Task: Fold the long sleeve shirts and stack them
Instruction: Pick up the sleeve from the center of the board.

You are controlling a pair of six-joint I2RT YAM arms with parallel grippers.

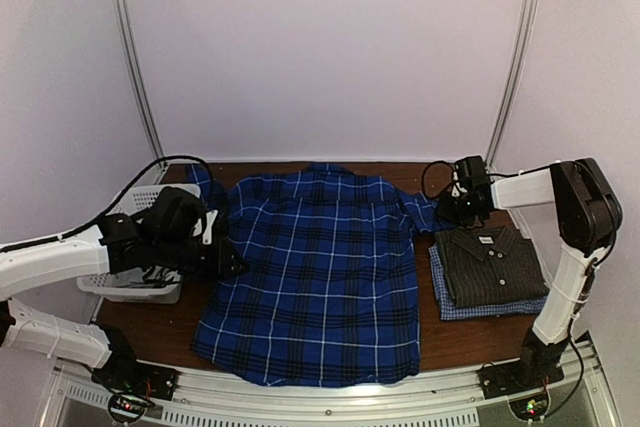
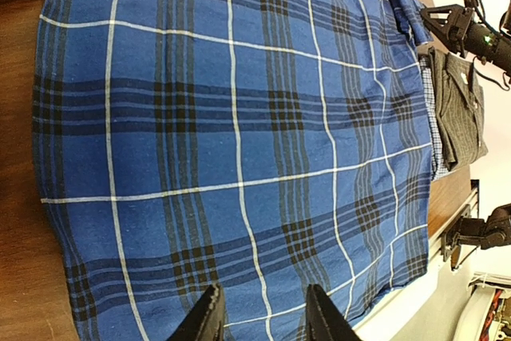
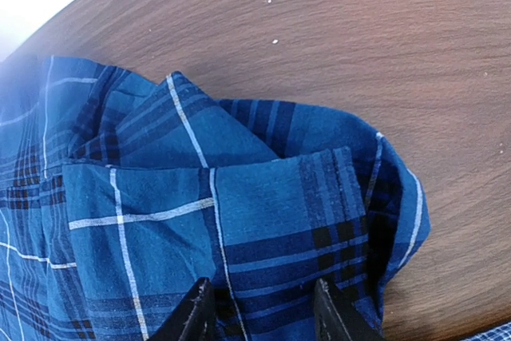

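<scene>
The royal-blue plaid shirt (image 1: 320, 267) lies spread flat, back up, in the middle of the table, and fills the left wrist view (image 2: 231, 133). My left gripper (image 1: 232, 259) is open at the shirt's left edge, with its fingers (image 2: 263, 293) apart just above the cloth. My right gripper (image 1: 447, 211) is open over the bunched right sleeve (image 3: 263, 189), one finger on each side of a fold (image 3: 262, 289). The dark grey checked shirt (image 1: 495, 262) lies folded on the folded pale blue checked shirt (image 1: 450, 309) at the right.
A white mesh basket (image 1: 135, 282) stands at the table's left edge under my left arm. The folded stack sits close to my right arm's base. Bare brown tabletop (image 3: 359, 53) shows beyond the sleeve. White walls enclose the table.
</scene>
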